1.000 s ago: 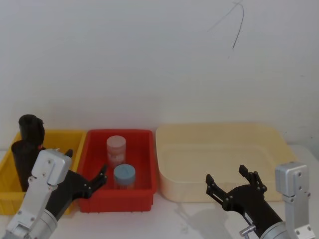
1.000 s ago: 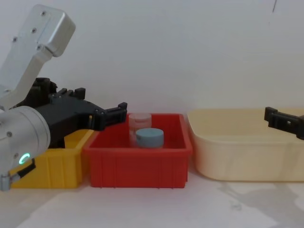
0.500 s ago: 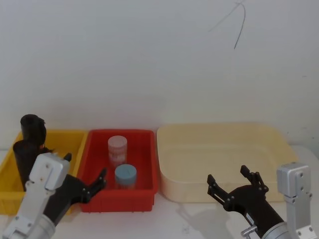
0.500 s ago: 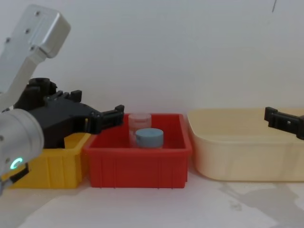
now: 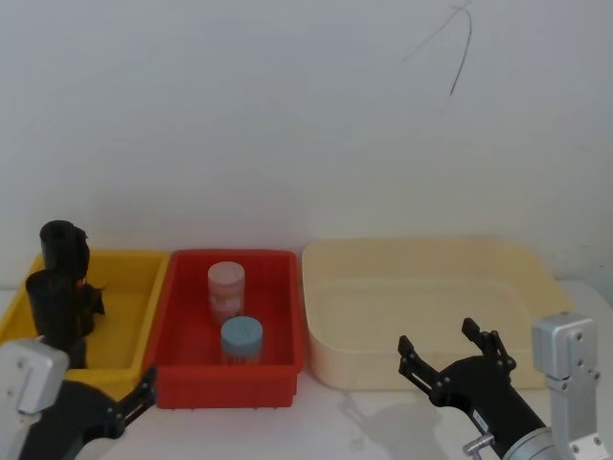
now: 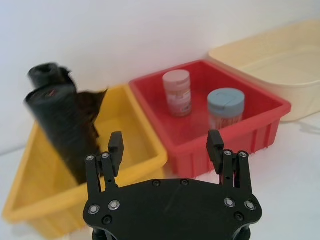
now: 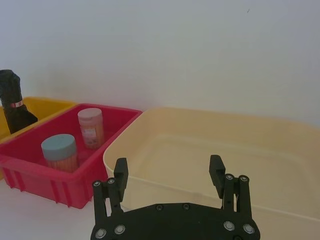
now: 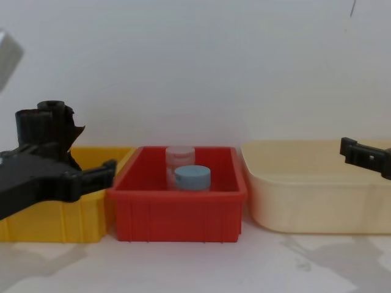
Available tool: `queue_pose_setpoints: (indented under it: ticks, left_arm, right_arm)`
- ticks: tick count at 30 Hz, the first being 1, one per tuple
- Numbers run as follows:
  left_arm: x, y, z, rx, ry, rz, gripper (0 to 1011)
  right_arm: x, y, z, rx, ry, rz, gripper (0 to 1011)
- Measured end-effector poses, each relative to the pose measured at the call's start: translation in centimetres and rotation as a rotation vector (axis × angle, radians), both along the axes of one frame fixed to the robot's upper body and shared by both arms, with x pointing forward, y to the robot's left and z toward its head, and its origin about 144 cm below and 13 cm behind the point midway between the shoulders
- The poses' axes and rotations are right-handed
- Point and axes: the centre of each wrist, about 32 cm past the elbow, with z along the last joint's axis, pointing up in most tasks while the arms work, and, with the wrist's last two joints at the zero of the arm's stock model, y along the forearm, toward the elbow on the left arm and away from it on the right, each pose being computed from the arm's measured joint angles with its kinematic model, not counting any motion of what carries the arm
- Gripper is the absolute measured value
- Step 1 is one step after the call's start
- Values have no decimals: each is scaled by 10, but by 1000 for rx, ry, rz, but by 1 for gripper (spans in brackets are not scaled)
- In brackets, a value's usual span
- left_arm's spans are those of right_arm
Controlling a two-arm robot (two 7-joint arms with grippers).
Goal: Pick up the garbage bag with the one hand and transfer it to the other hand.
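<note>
The jaws of the left gripper (image 6: 165,145) stand wide apart, with free air between them. This gripper is low, to the left of the red bin (image 5: 230,385) and nearer to the robot, in front of the yellow bin (image 5: 124,307). In the chest view one of its fingertips (image 8: 109,168) shows across the place where the yellow bin meets the left wall of the red bin. The gripper points toward these two bins.

The jaws of the right gripper (image 7: 168,167) are also wide apart. This gripper is to the right of the red bin and nearer to the robot. It is held above the table (image 5: 335,426), in front of the cream tub (image 5: 431,297), which stands just beside the right wall of the red bin.

The garbage bag (image 5: 53,316) stands on its end inside the yellow bin, to the left of the red bin, and it leans a little. Its loose flap corner sticks out on the side toward the red bin. The bag is apart from both grippers. Just behind it, farther from the robot, stands a slimmer black roll (image 5: 59,244) with a small red mark. I cannot tell if the two rolls touch.

Inside the red bin two jars stand upright: a jar with pink lid (image 5: 225,286) toward the back, and a jar with blue lid (image 5: 239,337) nearer to the front wall.
</note>
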Motion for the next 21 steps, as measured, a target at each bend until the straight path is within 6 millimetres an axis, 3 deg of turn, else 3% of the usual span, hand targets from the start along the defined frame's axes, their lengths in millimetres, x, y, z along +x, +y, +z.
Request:
queue_pose_setpoints:
  ticks: [10, 21]
  left_arm:
    - [-12, 25, 1, -38, 34, 62, 1001]
    - [-3, 47, 14, -62, 40, 126, 1001]
  right_arm:
    - [0, 0, 0, 0, 0, 0, 1000]
    - [0, 0, 0, 0, 0, 0, 1000]
